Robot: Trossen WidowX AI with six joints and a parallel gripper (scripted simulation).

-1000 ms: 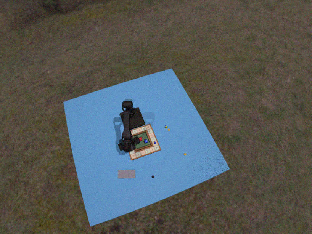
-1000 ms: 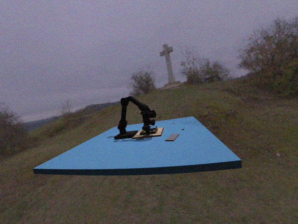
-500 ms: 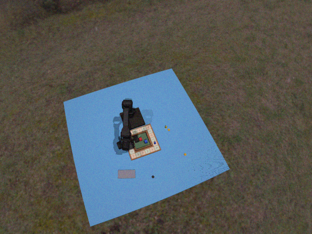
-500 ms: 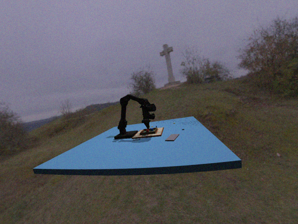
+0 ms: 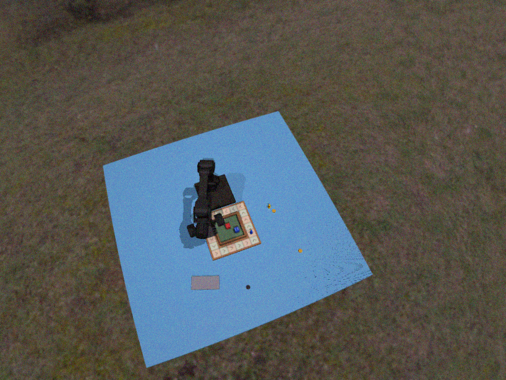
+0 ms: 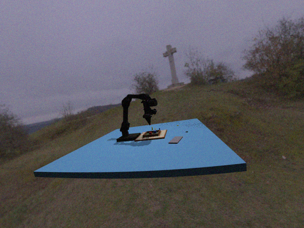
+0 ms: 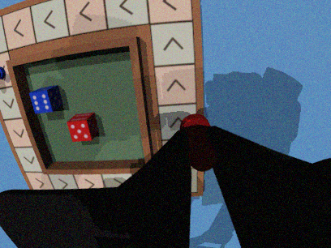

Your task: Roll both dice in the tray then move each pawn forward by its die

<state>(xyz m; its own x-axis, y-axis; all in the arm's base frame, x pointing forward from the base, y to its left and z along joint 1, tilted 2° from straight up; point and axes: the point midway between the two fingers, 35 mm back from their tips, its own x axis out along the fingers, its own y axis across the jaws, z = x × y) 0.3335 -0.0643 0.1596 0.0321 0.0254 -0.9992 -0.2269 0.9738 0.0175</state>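
My gripper [image 6: 150,124] [image 7: 196,136] is shut on the red pawn [image 7: 201,147] and holds it above the right-hand lane of the board [image 7: 197,61], by its outer edge. The arm hides the pawn in the top view. The red die [image 5: 227,225] [image 7: 79,130] and the blue die [image 5: 236,229] [image 7: 40,101] lie apart in the green-floored tray [image 7: 101,81]. In the wrist view the red die's broad upper face shows a five, the blue die's a six. The blue pawn [image 5: 250,231] [image 7: 2,73] stands on the lane across the tray.
A flat grey-pink plate [image 5: 205,282] [image 6: 175,139] and a dark round piece [image 5: 248,286] [image 6: 186,131] lie beyond the board. A small yellow figure [image 5: 268,206] stands beside one orange disc [image 5: 273,211]; another orange disc [image 5: 299,250] lies farther off. The tray walls rise inside the lane.
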